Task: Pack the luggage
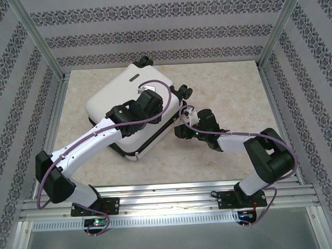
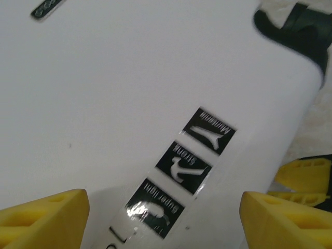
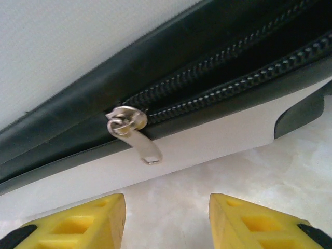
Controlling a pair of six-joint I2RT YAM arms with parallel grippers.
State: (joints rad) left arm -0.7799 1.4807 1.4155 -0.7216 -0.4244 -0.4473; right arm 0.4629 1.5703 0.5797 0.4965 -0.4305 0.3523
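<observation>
The white hard-shell luggage (image 1: pixel 120 96) lies flat on the table with its lid down, black wheels at its far and right corners. My left gripper (image 1: pixel 147 98) hovers over the lid (image 2: pixel 104 93), open, its yellow fingers (image 2: pixel 41 218) spread either side of the black printed marks (image 2: pixel 181 168). My right gripper (image 1: pixel 179 129) is at the case's right side, half open, close to the black zipper (image 3: pixel 223 88). The silver zipper pull (image 3: pixel 132 132) hangs just beyond the yellow fingertips (image 3: pixel 78 225), apart from them. To the right of the slider the zipper teeth are parted.
The table has a pale marbled top (image 1: pixel 220 94) inside an aluminium frame with patterned walls. A black caster wheel (image 1: pixel 184 92) sticks out at the luggage's right corner, near my right arm. Free surface lies right of and in front of the case.
</observation>
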